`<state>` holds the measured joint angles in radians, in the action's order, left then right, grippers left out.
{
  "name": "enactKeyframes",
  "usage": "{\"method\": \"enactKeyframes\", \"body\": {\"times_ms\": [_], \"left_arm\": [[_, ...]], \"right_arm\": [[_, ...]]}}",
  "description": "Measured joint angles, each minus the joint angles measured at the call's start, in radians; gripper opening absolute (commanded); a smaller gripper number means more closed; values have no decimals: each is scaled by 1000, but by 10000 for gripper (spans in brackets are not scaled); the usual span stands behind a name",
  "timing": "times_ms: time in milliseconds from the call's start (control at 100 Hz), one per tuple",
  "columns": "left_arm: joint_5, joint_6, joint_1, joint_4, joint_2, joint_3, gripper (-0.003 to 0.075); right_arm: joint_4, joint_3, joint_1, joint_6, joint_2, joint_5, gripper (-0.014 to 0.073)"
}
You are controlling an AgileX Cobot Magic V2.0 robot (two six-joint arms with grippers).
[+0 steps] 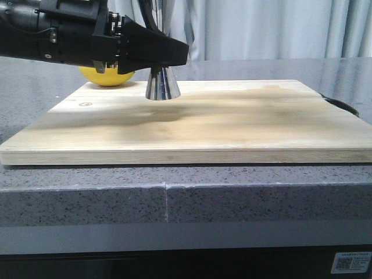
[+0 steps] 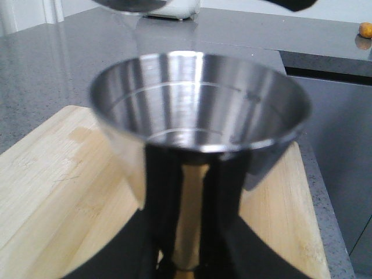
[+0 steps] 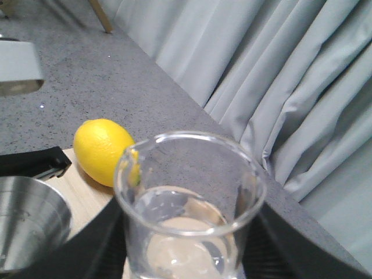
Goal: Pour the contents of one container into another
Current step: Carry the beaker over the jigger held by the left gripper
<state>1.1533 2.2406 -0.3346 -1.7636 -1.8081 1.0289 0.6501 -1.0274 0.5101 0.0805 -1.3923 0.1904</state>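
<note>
The steel jigger (image 1: 161, 86) is held a little above the wooden board (image 1: 232, 122), over its left part. My left gripper (image 1: 171, 53) reaches in from the left and is shut on the jigger's narrow waist. In the left wrist view the black fingers (image 2: 165, 197) flank the gold-banded stem, under the wide open cup (image 2: 197, 104). My right gripper (image 3: 192, 244) is shut on the clear glass beaker (image 3: 192, 174), which is held nearly upright. The beaker's floor shows pale through the glass. The jigger's cup (image 3: 26, 224) sits beside and below the beaker. The front view shows neither the beaker nor the right gripper.
A yellow lemon (image 1: 107, 75) lies at the board's back left corner, behind the left arm and close to the jigger. The board rests on a grey speckled counter (image 1: 244, 186). Curtains (image 3: 279, 87) hang behind. A dark object (image 1: 344, 106) peeks out past the board's right edge.
</note>
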Motion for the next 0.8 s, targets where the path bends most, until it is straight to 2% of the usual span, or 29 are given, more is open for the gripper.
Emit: {"method": "enactKeyframes", "body": {"times_ms": [800], "left_arm": [[0, 0, 0, 0, 0, 0, -19]], "right_arm": [[144, -2, 25, 0, 0, -2, 121]]}}
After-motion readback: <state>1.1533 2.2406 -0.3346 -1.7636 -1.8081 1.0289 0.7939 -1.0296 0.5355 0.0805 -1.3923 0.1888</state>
